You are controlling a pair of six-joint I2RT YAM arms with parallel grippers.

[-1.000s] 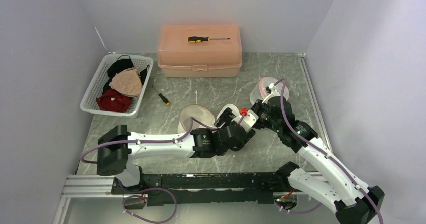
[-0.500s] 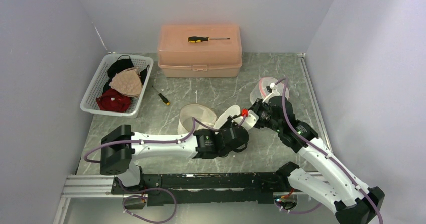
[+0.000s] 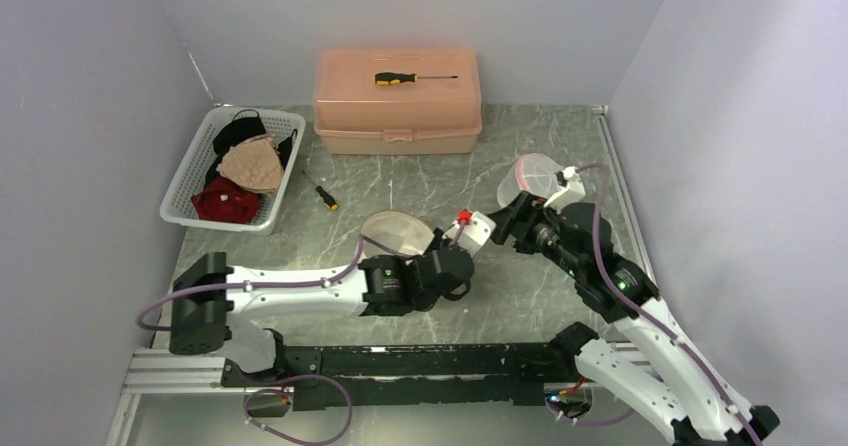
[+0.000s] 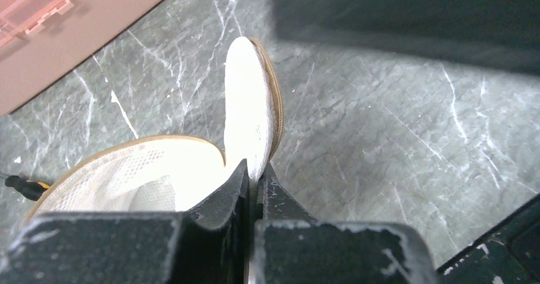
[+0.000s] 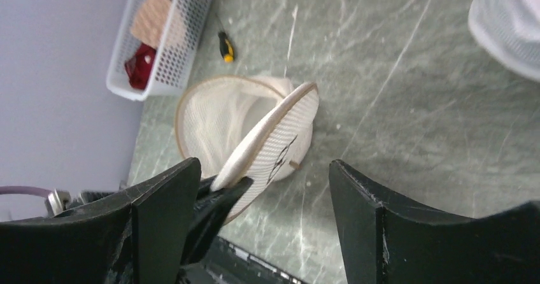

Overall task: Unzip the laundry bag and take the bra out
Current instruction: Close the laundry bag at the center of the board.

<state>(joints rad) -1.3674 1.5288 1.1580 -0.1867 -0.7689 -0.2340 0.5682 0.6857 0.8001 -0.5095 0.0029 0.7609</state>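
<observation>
From above, the laundry bag (image 3: 393, 232) sits on the marbled table (image 3: 400, 181) just below the centre of the frame, a round mesh dome with a tan rim. The left gripper (image 3: 452, 258) lies just to its right. The right gripper (image 3: 496, 222) is just up and right of that, the two close together. A white basket (image 3: 185, 178) of garments stands at upper left. A pink toolbox (image 3: 398, 116) sits at top centre with a screwdriver (image 3: 415, 77) on its lid. A small screwdriver (image 3: 325, 197) lies between basket and bag, and a second mesh bag (image 3: 535, 174) is right of centre.

In the left wrist view, the left gripper is clenched on the lower edge of the bag's white flap (image 4: 249, 115), which stands on edge up the middle of the frame. The bag's open mesh bowl fills the lower left; what lies inside cannot be made out. A corner of the toolbox shows at upper left.

In the right wrist view, the right gripper is released, its dark fingers (image 5: 159, 233) spread wide at the bottom corners and touching nothing. The flap shows tilted between them, its lower left end pinched by the left gripper's tip. The bag's bowl lies behind the flap at centre left, the basket and small screwdriver are at upper left, and the second mesh bag is in the upper right corner
</observation>
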